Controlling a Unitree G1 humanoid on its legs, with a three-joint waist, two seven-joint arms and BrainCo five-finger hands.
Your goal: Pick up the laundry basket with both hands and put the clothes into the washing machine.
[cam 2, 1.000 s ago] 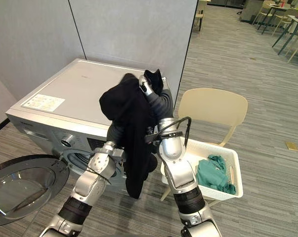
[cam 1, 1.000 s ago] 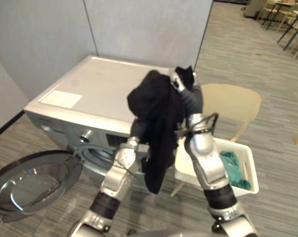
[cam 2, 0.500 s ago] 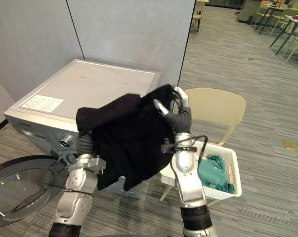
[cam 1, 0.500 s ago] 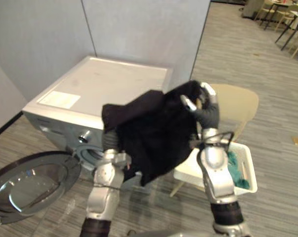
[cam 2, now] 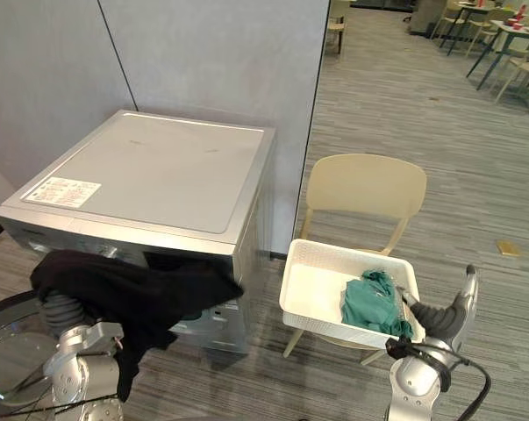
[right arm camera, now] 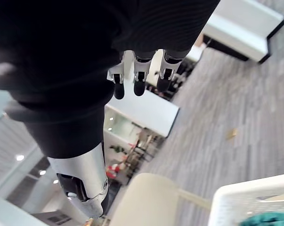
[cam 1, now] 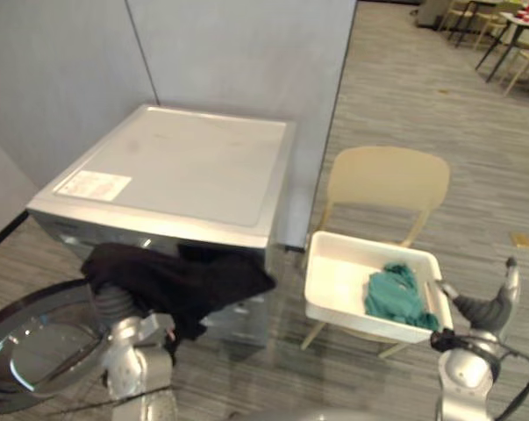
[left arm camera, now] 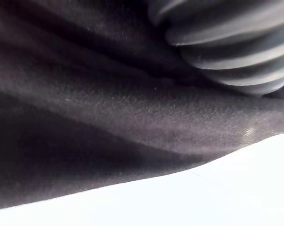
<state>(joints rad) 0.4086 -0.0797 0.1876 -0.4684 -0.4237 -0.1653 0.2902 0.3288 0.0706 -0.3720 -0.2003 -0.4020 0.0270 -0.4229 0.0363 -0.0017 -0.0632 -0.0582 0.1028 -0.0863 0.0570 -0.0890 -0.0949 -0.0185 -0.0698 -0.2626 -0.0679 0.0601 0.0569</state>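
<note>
Fingers (right arm camera: 134, 80): right hand (cam 1: 488, 307) straight, empty; left hand (cam 2: 62, 309) cannot tell, under black garment (cam 2: 124, 289) | garment lower left, just before washing machine (cam 2: 150, 167) front.

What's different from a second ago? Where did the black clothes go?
The right hand let go of the black garment and swung down to the right, beside the white basket, fingers straight. The garment came down to the left and now drapes over the left arm, in front of the washing machine. The basket, with its green cloth, stayed on the chair; the machine's door stayed open.
</note>
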